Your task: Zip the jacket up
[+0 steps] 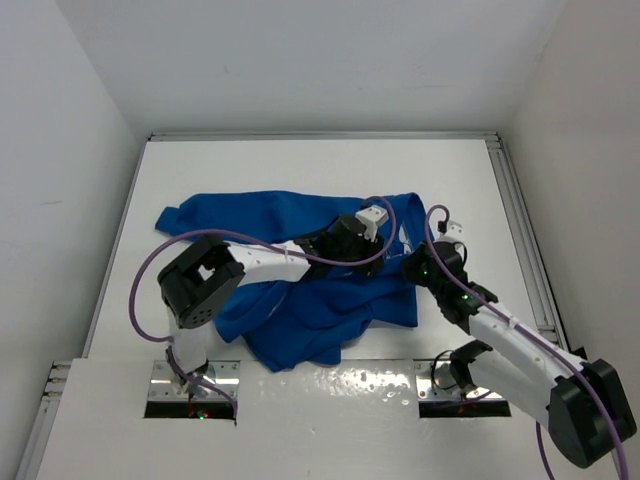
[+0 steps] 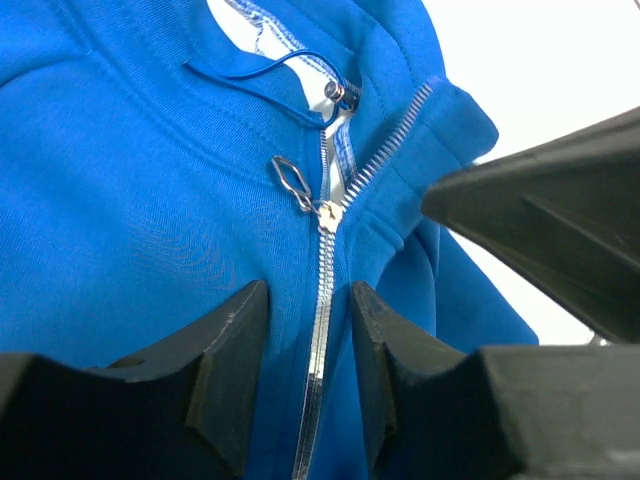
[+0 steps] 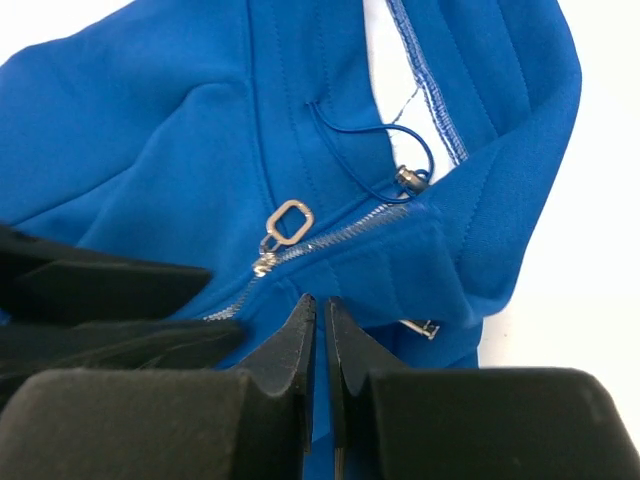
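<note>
The bright blue jacket (image 1: 260, 215) lies crumpled mid-table. Its zipper (image 2: 322, 290) is closed up to the slider (image 2: 326, 212) just under the collar, and the metal pull (image 2: 291, 183) lies flopped to the left. Open teeth (image 2: 395, 135) and white lining (image 2: 250, 25) show above the slider. My left gripper (image 2: 308, 330) straddles the closed zipper below the slider, fingers pressed on the fabric either side. My right gripper (image 3: 320, 305) is nearly closed on the jacket's edge, just below the slider (image 3: 264, 264) and pull (image 3: 290, 221). In the top view both grippers, left (image 1: 375, 250) and right (image 1: 408, 262), meet at the jacket's right end.
A thin blue cord with a metal end (image 3: 408, 180) hangs at the collar. A second small metal pull (image 3: 422, 327) shows under the jacket's edge. The white table (image 1: 300, 170) has raised rails along its left and right sides (image 1: 520, 230). Purple cables loop over both arms.
</note>
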### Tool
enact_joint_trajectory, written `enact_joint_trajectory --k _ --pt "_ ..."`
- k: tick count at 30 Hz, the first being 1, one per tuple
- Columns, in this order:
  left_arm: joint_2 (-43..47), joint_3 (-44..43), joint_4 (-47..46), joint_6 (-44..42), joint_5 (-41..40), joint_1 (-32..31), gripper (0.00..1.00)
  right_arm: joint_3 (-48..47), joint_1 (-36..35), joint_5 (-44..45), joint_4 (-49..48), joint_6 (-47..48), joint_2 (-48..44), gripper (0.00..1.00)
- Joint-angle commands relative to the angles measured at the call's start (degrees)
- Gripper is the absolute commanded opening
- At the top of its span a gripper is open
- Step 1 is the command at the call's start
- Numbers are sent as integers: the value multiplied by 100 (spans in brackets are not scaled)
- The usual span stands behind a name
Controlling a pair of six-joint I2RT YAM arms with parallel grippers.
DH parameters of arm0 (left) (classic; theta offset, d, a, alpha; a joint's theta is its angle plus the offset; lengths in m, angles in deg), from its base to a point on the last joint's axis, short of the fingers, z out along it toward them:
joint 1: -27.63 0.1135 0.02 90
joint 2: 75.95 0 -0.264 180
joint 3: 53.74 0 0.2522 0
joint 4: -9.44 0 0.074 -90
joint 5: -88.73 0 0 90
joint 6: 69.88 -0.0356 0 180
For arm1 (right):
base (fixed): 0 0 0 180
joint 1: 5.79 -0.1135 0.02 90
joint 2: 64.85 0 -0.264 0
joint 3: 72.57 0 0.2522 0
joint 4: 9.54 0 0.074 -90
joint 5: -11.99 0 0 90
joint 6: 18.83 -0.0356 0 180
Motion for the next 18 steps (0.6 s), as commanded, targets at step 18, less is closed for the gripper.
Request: enact_joint_trajectory --k 18 --pt "1579 1130 -1696 236 -447 -73 0 -447 32 -306 -170 -276 -822 19"
